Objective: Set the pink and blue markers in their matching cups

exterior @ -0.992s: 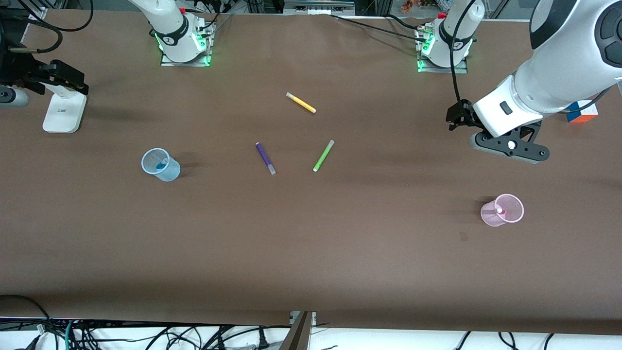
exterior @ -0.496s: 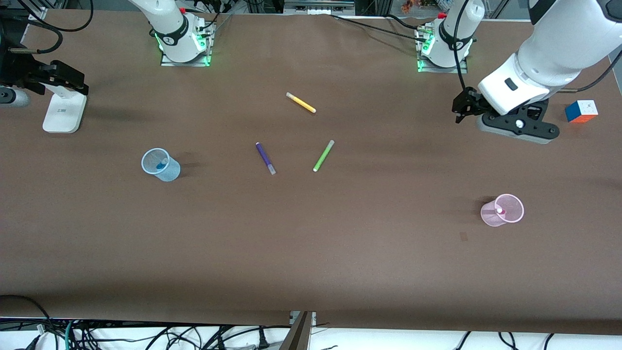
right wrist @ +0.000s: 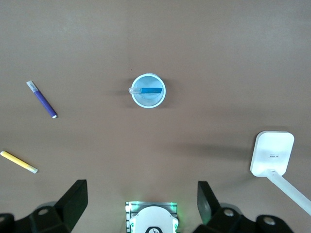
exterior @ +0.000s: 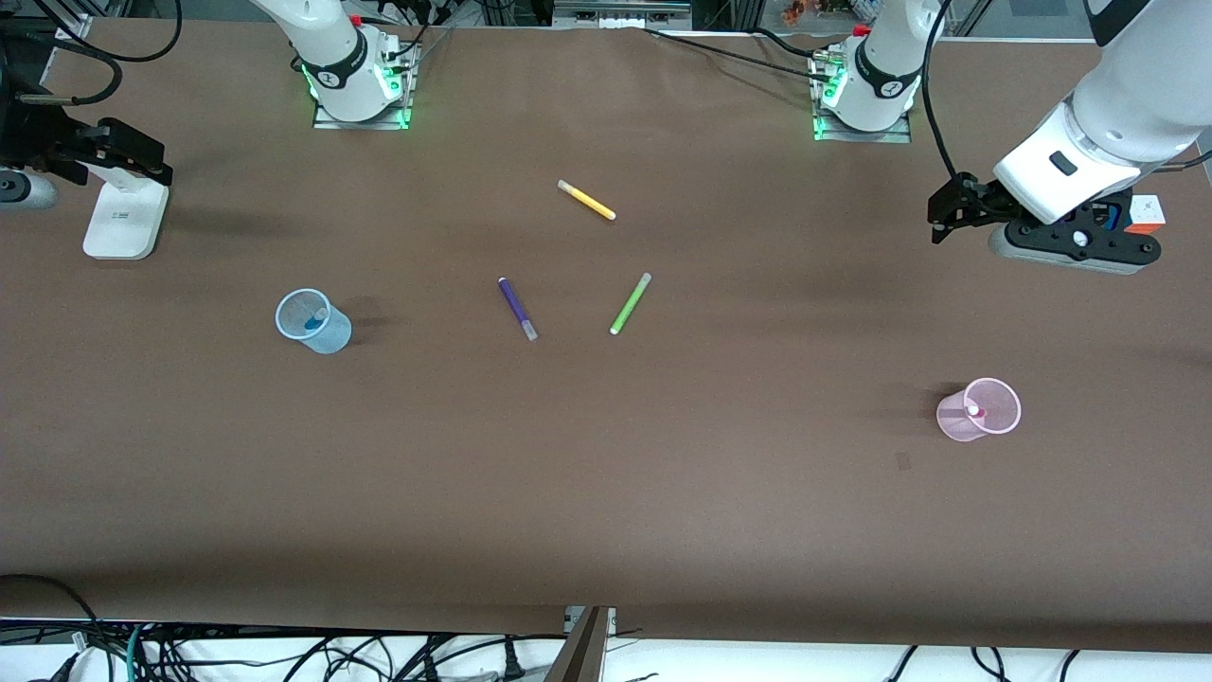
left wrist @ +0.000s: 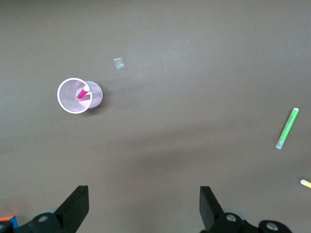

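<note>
The pale blue cup (exterior: 314,322) stands upright toward the right arm's end of the table, with the blue marker (exterior: 311,321) inside it. They also show in the right wrist view, the cup (right wrist: 148,90) and the marker (right wrist: 149,90). The pale pink cup (exterior: 981,409) stands toward the left arm's end with the pink marker (exterior: 974,412) in it, white end up. The left wrist view shows this cup (left wrist: 75,95) and marker (left wrist: 83,92) too. My left gripper (exterior: 1060,248) (left wrist: 143,204) is open and empty, high over the table beside the cube. My right gripper (exterior: 21,187) (right wrist: 141,199) is open and empty, high at its end of the table.
A purple marker (exterior: 517,308), a lime green marker (exterior: 630,303) and a yellow marker (exterior: 587,200) lie loose mid-table. A white stand (exterior: 123,216) sits under the right arm. A colour cube (exterior: 1148,214) is partly covered by the left gripper.
My left arm has swung toward its own end of the table, away from the pink cup, and now partly covers the cube. The right arm, cups and markers have not moved.
</note>
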Tool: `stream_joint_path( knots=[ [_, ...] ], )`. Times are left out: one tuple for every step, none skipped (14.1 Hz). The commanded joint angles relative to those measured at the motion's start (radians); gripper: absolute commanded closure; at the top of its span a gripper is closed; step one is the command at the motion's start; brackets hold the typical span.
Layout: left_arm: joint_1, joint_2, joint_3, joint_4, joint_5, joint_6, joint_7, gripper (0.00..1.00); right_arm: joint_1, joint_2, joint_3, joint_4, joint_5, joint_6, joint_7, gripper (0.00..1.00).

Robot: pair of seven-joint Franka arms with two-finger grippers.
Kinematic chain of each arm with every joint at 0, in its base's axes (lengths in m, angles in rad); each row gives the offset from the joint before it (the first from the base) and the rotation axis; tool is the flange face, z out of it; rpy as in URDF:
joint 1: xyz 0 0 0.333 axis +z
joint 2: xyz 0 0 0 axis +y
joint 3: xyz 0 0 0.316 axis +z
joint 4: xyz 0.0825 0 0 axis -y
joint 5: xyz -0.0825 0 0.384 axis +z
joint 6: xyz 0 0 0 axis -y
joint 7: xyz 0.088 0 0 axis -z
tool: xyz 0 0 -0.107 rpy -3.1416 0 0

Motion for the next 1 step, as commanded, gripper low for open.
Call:
stream_joint_path(
  knots=[
    [0.002, 0.016, -0.001, 0.031, 0.019, -0.022, 0.018, 0.0, -0.001, 0.009, 0.0, 0.028, -0.004, -0.026, 0.005, 0.0]
  ],
)
